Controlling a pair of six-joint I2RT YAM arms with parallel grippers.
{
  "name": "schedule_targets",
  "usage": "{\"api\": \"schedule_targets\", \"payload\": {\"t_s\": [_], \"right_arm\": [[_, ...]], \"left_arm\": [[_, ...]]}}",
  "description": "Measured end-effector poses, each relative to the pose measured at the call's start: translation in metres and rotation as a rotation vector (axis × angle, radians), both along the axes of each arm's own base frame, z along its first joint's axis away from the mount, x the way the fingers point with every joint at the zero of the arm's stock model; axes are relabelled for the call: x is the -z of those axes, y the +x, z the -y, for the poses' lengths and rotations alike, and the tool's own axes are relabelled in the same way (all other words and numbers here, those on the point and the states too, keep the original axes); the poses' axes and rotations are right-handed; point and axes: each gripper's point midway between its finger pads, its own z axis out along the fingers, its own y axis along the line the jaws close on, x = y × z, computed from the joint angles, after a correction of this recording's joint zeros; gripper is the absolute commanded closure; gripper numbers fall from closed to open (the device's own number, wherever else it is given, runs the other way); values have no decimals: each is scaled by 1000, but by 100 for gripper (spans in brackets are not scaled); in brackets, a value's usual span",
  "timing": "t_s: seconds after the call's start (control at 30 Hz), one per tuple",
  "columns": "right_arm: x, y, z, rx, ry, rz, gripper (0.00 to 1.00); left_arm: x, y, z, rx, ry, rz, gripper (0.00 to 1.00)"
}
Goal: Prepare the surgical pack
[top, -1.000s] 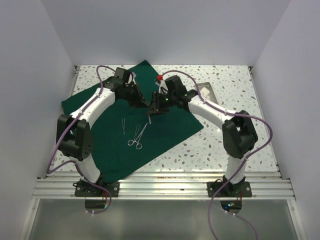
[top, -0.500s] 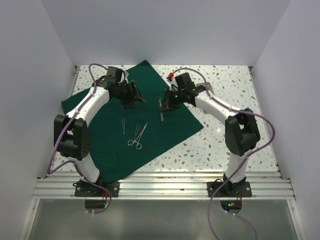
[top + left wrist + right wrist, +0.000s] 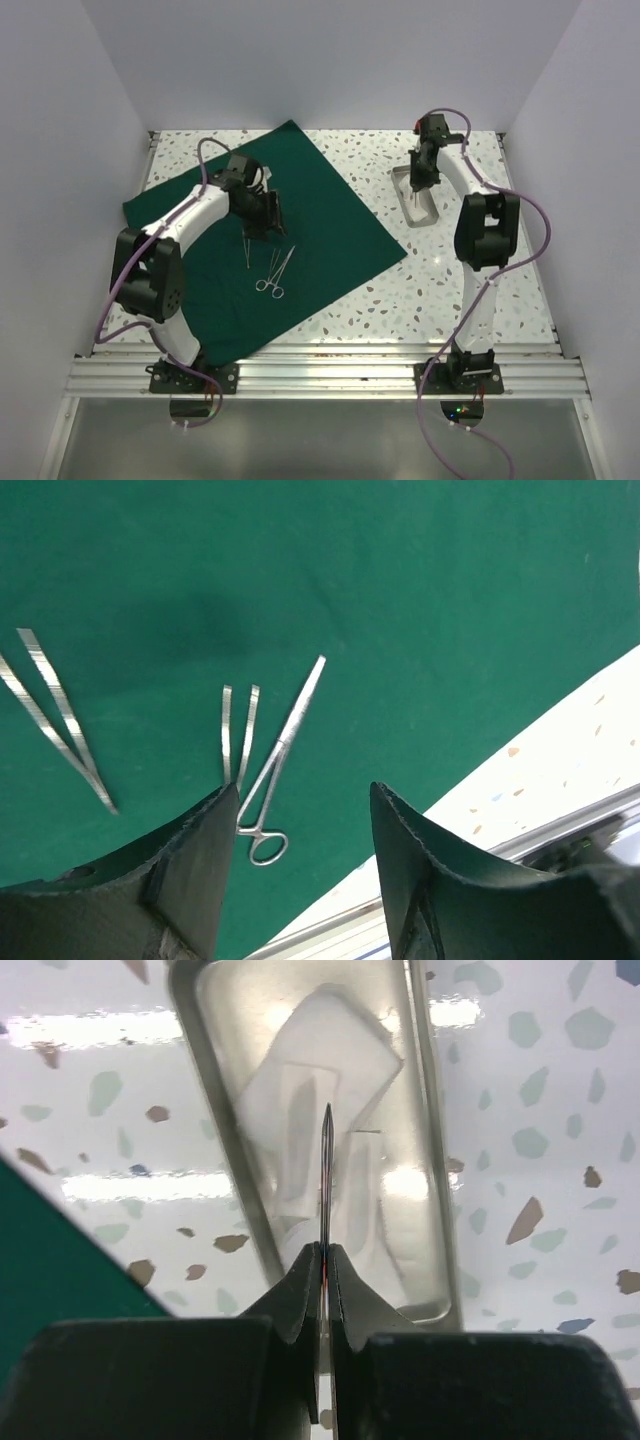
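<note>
The dark green cloth (image 3: 330,215) lies spread on the speckled table. On it lie a ring-handled clamp (image 3: 283,748), short tweezers (image 3: 238,730) and longer tweezers (image 3: 55,715). My left gripper (image 3: 303,792) hovers open over the cloth near the clamp's tip, holding nothing. My right gripper (image 3: 324,1250) is shut on a thin pointed steel instrument (image 3: 327,1175), seen edge-on. It hangs over the small silver tray (image 3: 217,1130), which holds white pads (image 3: 335,1050). In the top view the right gripper (image 3: 419,182) is above the tray (image 3: 398,181).
White walls enclose the table on three sides. An aluminium rail (image 3: 330,375) carrying both arm bases runs along the near edge. The cloth's right corner (image 3: 400,255) ends short of the tray, with bare speckled tabletop (image 3: 450,290) between and in front.
Both grippers met over the cloth a second ago. The left has opened and drawn back towards the laid-out instruments. The right has shut on the thin instrument and swung right over the tray.
</note>
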Motion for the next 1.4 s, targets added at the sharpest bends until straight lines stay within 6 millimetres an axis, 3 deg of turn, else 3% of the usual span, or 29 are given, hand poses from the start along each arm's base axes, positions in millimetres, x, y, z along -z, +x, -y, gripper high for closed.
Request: {"api": "schedule_targets", "payload": {"t_s": [0.17, 0.2, 0.23, 0.33, 0.43, 0.57, 0.7, 0.93, 1.03, 1.13, 1.23, 1.4], "right_arm": [[18, 8, 14, -16, -76, -44, 98], [20, 6, 15, -19, -85, -54, 94], [23, 4, 16, -23, -94, -68, 83], [29, -1, 15, -28, -101, -94, 62], [31, -5, 15, -24, -100, -114, 54], [20, -4, 9, -8, -73, -108, 52], [-8, -13, -11, -5, 21, -69, 52], [-95, -67, -69, -93, 209, 58, 52], [-113, -86, -89, -142, 253, 89, 52], [-108, -106, -104, -182, 274, 64, 52], [-92, -125, -115, -207, 286, 7, 52], [-70, -142, -118, -210, 288, -63, 52]], "left_arm": [[7, -12, 9, 51, 33, -8, 40], [8, -12, 7, 52, 42, -7, 40], [9, -11, 5, 52, 51, -4, 39], [13, -11, 2, 58, 77, -4, 37], [21, -14, 0, 67, 98, -22, 36], [37, -22, 0, 81, 134, -65, 43], [50, -28, 1, 94, 165, -94, 48], [64, -32, 0, 102, 214, -117, 52], [70, -35, -3, 101, 231, -128, 55], [77, -39, -6, 99, 246, -145, 59], [81, -40, -8, 93, 254, -155, 66], [82, -39, -11, 88, 271, -152, 79]]}}
